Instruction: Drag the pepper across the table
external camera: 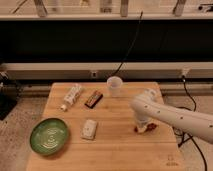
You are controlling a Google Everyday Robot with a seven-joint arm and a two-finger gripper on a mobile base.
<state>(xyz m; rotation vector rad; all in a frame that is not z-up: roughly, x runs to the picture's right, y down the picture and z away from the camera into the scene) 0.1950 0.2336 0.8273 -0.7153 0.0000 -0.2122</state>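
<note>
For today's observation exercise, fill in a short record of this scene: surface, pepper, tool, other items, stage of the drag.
surface: light wooden table
pepper: reddish pepper, right of centre, partly hidden under the tool
tool: gripper down at the table, shut on the pepper
other items: green plate front left; white cup at the back; dark bar; white bottle; small white object
stage: pepper gripped, ready to drag

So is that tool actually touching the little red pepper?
Touching. The camera view shows the tool down on the table, its tips meeting the pepper with no gap.
</note>
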